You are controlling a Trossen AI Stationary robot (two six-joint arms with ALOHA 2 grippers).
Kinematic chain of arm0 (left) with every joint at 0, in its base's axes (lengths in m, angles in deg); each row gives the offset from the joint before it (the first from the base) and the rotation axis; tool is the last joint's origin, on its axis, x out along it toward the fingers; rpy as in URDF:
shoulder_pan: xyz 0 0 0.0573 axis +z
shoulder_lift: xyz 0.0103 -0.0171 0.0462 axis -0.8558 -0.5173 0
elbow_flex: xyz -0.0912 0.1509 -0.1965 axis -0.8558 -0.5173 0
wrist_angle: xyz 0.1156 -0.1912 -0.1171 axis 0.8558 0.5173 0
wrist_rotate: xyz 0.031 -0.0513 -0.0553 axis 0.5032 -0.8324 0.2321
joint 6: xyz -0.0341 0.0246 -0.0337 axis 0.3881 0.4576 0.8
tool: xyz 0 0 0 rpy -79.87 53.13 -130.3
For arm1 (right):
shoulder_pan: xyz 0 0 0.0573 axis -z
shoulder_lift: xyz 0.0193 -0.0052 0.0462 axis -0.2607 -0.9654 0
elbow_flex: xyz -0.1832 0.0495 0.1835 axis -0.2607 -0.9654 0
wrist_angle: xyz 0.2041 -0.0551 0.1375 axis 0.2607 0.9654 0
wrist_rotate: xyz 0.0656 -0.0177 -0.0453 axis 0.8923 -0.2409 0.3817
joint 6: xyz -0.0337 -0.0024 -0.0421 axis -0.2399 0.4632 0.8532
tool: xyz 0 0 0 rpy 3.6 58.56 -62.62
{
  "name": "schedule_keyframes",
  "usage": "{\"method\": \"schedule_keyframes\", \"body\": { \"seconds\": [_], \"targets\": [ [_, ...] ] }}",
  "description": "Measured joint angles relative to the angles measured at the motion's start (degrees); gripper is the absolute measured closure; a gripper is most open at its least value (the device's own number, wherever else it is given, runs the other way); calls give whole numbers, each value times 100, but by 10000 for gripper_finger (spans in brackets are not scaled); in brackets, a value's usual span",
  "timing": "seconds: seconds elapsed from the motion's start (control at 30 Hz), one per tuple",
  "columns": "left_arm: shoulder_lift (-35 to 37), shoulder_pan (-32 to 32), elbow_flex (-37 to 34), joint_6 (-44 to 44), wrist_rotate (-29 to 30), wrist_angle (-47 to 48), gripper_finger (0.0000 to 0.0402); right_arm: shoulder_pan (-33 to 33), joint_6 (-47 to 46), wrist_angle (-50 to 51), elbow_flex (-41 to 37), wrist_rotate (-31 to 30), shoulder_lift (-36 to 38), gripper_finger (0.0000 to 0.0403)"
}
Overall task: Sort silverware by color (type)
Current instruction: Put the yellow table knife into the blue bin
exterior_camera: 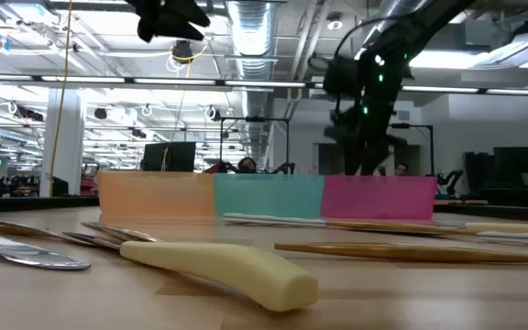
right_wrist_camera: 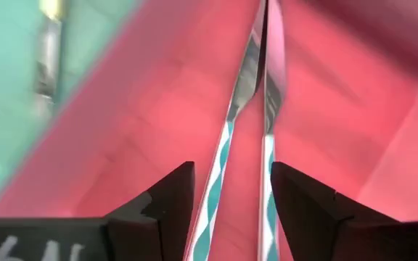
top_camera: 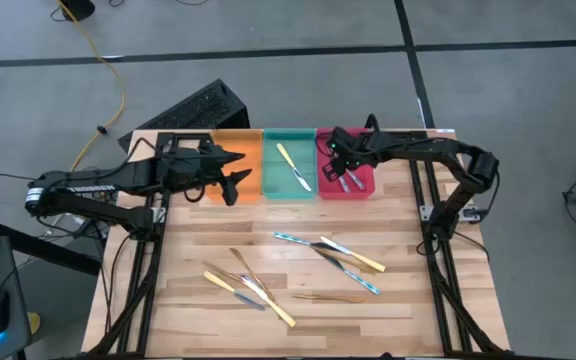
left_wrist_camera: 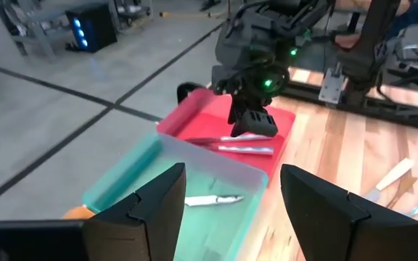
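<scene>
High view, left to right: left pincer (top_camera: 230, 170) hangs released over the orange tray (top_camera: 236, 168); right pincer (top_camera: 340, 160), fingers parted, hovers over the red tray (top_camera: 364, 186), two blue-handled utensils (right_wrist_camera: 227, 156) lying free beneath it, ends cut off; most remaining silverware (top_camera: 338, 255) lies in clusters on the desk (top_camera: 408, 300).

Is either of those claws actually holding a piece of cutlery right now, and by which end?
Neither. The right tool hangs open over the red tray, where two blue-handled pieces lie loose. The left tool is open and empty above the orange tray.
</scene>
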Motion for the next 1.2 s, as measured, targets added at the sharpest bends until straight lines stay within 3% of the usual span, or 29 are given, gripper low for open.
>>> {"method": "schedule_keyframes", "body": {
  "seconds": [0.23,0.4,0.57,0.8,0.9,1.03,1.2],
  "targets": [
    [798,0,2,-296,114,72,193,-50,507,-2,355,48,994,200],
    [1471,0,2,-274,113,454,193,-324,765,372,416,631,1913,200],
    [1972,0,2,-82,111,1256,193,-1156,475,1272,418,688,2602,200],
    [2388,0,-36,346,109,1723,193,-3001,-741,1963,-42,133,2851,200],
    [2629,0,-434,485,94,1363,193,-3775,-1114,1901,-460,-72,2837,200],
    [2990,0,-1297,621,-157,396,193,-4682,-1474,1108,-1092,-221,2729,200],
    [3289,-1,-2404,722,-698,-1289,193,-5545,-2190,203,-1801,-1100,2628,200]
  ]
}}
